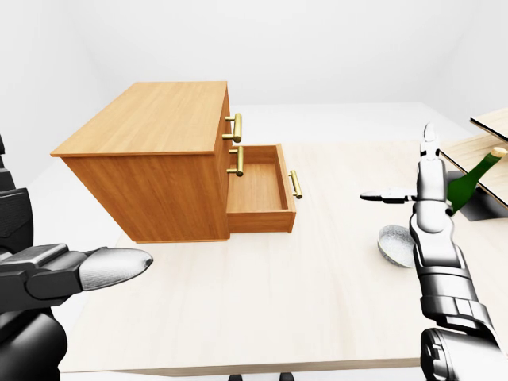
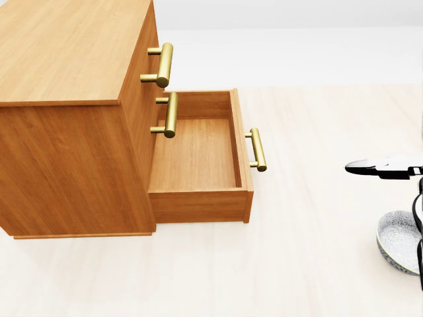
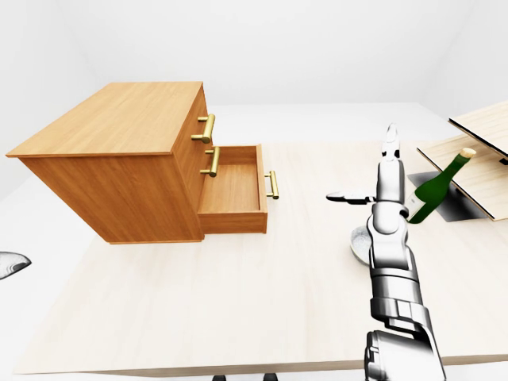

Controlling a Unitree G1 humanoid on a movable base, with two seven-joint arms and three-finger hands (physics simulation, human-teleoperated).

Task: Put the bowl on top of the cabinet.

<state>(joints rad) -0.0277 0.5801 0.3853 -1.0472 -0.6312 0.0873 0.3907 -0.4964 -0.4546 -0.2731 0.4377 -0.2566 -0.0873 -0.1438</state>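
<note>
The wooden cabinet [image 1: 159,119] stands at the table's left with its flat top bare. Its lower drawer [image 2: 198,152] is pulled out and holds nothing. The grey patterned bowl [image 1: 394,244] lies on the table to the right of the drawer, cut by the right edge of the head view [image 2: 398,241]. My right hand [image 1: 405,178] hovers just above the bowl, open, one finger pointing up and one pointing left toward the drawer. It holds nothing. My left hand [image 1: 87,266] is at the lower left of the left-eye view, fingers stretched out, away from everything.
A green bottle [image 3: 435,186] leans on a dark base at the right, under tilted wooden boards [image 1: 492,131]. Brass handles [image 2: 164,64] stick out of the cabinet's drawer fronts. The table's near edge [image 1: 262,367] runs along the bottom of the eye views.
</note>
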